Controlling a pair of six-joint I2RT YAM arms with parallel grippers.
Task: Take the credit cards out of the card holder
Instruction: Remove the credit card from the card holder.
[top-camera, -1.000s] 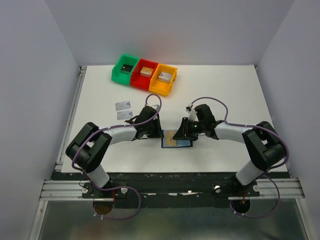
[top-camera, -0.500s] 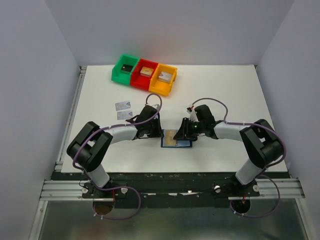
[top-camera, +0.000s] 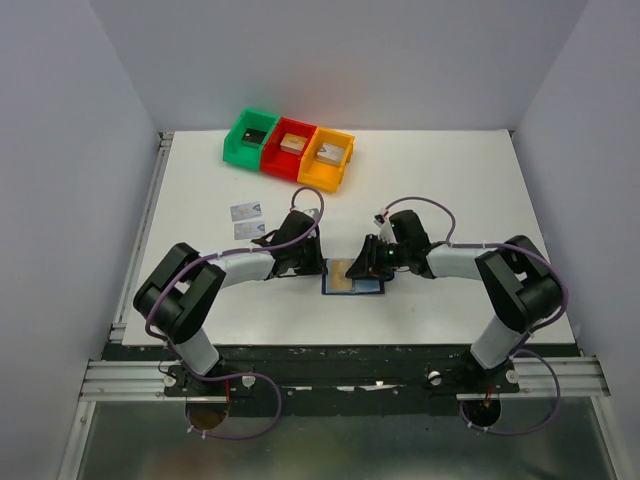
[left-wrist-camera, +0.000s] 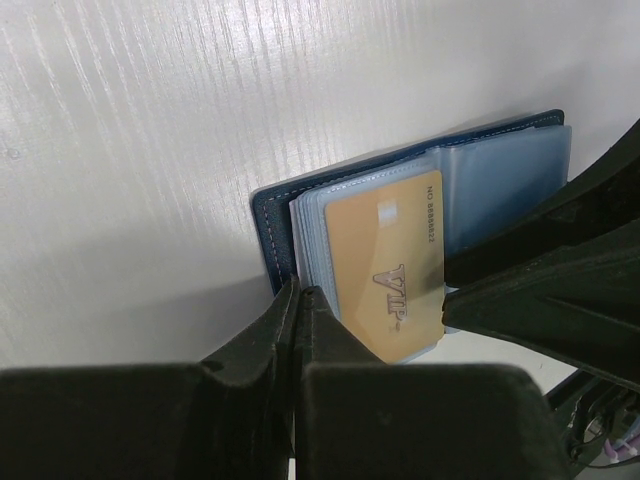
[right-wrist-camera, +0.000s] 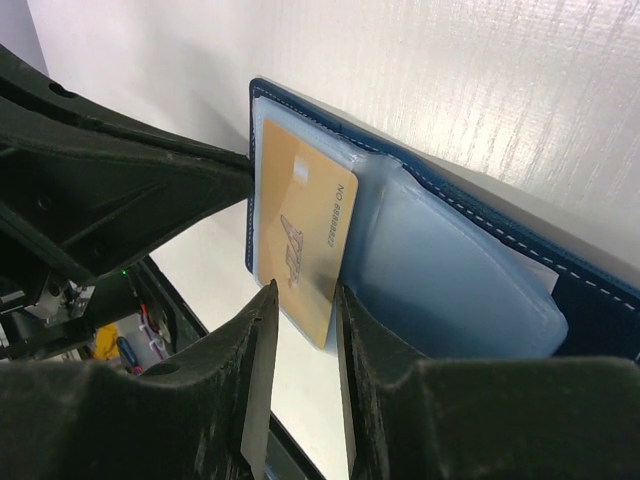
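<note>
The navy card holder (top-camera: 355, 292) lies open on the table between my two grippers. A tan-gold credit card (left-wrist-camera: 390, 265) marked VIP sticks partway out of a greyish pocket. My left gripper (left-wrist-camera: 297, 292) is shut, its tips pinched on the near left edge of the card holder (left-wrist-camera: 270, 215). My right gripper (right-wrist-camera: 305, 290) is open, its jaws set either side of the lower corner of the gold card (right-wrist-camera: 300, 240), with a gap on the left side. Two silver-grey credit cards (top-camera: 245, 210) (top-camera: 248, 230) lie on the table left of the left gripper (top-camera: 318, 268).
Green (top-camera: 236, 150), red (top-camera: 278, 168) and orange (top-camera: 318, 180) bins stand in a row at the back left, each holding a small block. The right arm's black fingers (left-wrist-camera: 540, 290) crowd the holder's right side. White walls enclose the table.
Both grippers stay at the card holder. The right arm's elbow has drifted slightly to the left; the card and the holder have not visibly moved.
</note>
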